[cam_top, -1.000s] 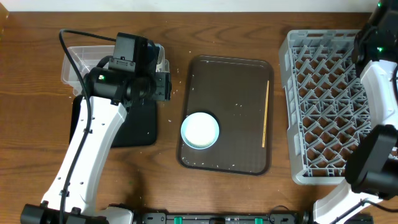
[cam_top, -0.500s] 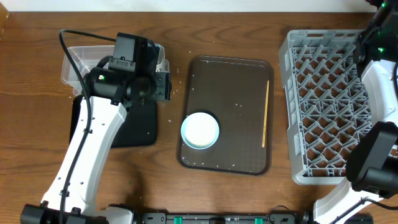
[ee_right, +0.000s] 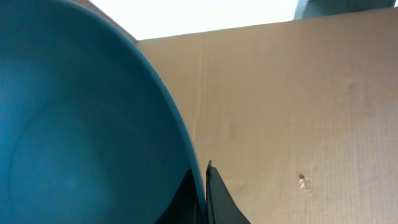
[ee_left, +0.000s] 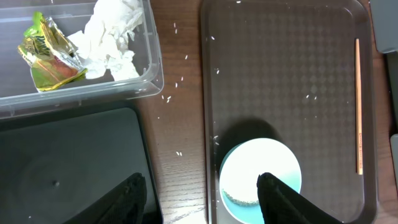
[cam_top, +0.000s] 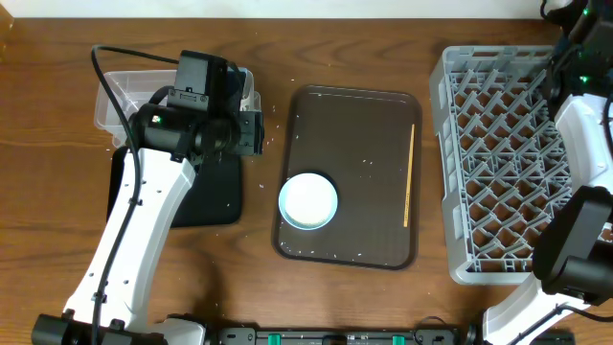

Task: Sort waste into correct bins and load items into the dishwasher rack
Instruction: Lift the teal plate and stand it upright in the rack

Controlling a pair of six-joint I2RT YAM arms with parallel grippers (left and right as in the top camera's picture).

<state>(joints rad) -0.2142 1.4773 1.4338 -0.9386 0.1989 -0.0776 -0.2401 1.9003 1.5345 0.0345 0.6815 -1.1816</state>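
My right gripper (ee_right: 200,186) is pinched on the rim of the blue bowl (ee_right: 81,124), lifted, I judge, over the rack's (cam_top: 498,153) far right corner. The rack lies below it, far nearer this arm than the left. Only the wrist view shows bowl and grip; overhead shows the rack, not the bowl.

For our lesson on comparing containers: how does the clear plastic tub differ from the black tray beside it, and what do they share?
The clear tub is see-through with tall walls; the black tray is opaque and shallow. The clear tub holds crumpled napkins and a yellow-green wrapper; the visible part of the black tray shows neither. Both are rectangular and sit left of the brown serving tray.
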